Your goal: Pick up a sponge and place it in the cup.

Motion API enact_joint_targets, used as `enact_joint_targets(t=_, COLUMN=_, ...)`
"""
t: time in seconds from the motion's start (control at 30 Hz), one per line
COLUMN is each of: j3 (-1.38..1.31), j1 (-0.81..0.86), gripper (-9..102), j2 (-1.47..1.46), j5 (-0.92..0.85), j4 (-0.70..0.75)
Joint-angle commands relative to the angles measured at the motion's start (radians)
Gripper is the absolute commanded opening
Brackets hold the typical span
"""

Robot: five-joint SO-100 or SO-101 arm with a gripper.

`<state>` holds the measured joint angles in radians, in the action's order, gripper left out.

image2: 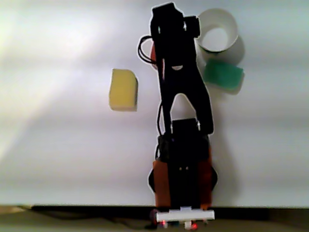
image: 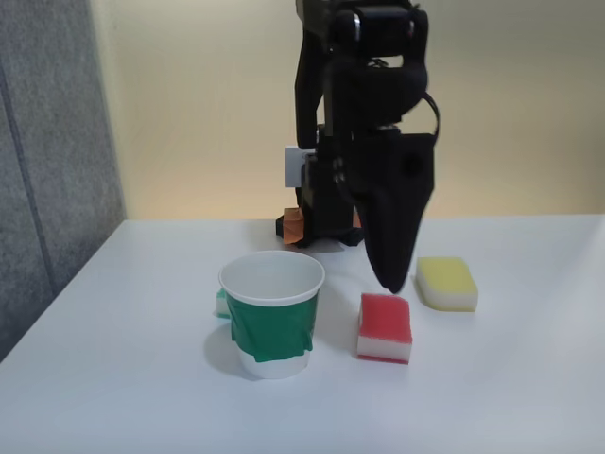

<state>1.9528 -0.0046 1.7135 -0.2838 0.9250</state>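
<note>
The pincer [image: 390, 281] hangs just above the red-topped sponge [image: 385, 327], beside the cup [image: 272, 314] near the worktop's [image: 123, 378] front edge; whether its fingers are spread cannot be told. Approach under way; descent and grip seemingly come next.

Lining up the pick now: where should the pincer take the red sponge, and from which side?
Come straight down and close across the red sponge's narrower width, on its side walls. It lies flat, red layer up, clear of the cup and yellow sponge. The pincer hovers just behind it.
</note>
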Motion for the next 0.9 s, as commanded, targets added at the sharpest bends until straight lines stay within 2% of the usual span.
enact_joint_targets(t=0.0, j3=-0.017, j1=-0.018, gripper=4, j2=0.003, j5=-0.002, j4=-0.044)
enact_joint_targets(t=0.17, j3=0.051, j1=-0.055, gripper=4, j2=-0.005, j5=-0.002, j4=-0.138)
enact_joint_targets(t=0.33, j3=0.135, j1=-0.087, gripper=13, j2=0.038, j5=-0.006, j4=-0.204)
enact_joint_targets(t=0.5, j3=0.216, j1=-0.110, gripper=28, j2=0.114, j5=-0.011, j4=-0.242)
enact_joint_targets(t=0.63, j3=0.278, j1=-0.114, gripper=36, j2=0.158, j5=-0.101, j4=-0.276)
enact_joint_targets(t=0.87, j3=0.327, j1=-0.137, gripper=39, j2=0.160, j5=-0.155, j4=-0.310)
